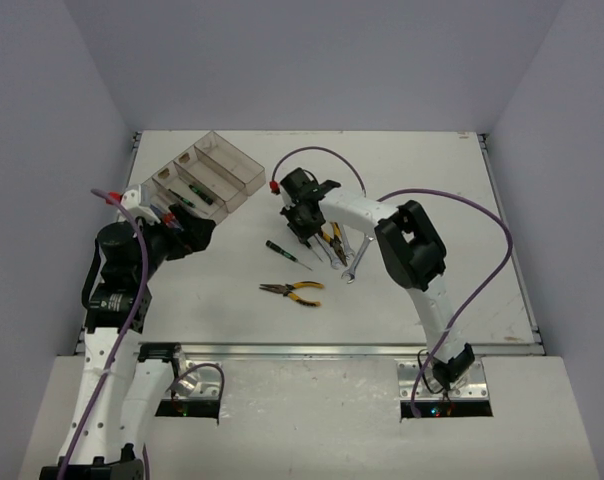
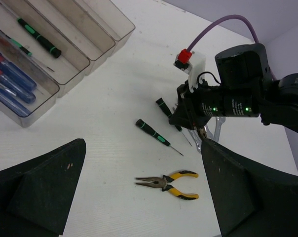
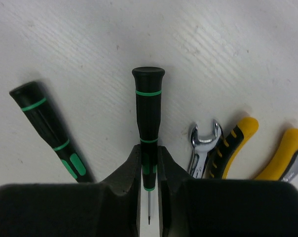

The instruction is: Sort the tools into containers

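green-black screwdriver (image 3: 148, 108) lies between the jaws of the right gripper (image 3: 149, 158), which pinch its handle low, near the shaft. better lift straight up: a second screwdriver (image 3: 45, 128) and a wrench (image 3: 204, 143) lie just beside the jaws, one each side. left gripper (image 2: 143, 163) stands wide, empty.

My left fingers (image 2: 40, 192) stand wide apart. Between them lie yellow-handled pliers (image 2: 167, 182) and a green-black screwdriver (image 2: 156, 137); my right gripper (image 2: 188, 121) sits over a second screwdriver (image 2: 163, 105). Blue screwdrivers (image 2: 13, 81) lie in the nearest bin (image 2: 40, 106).
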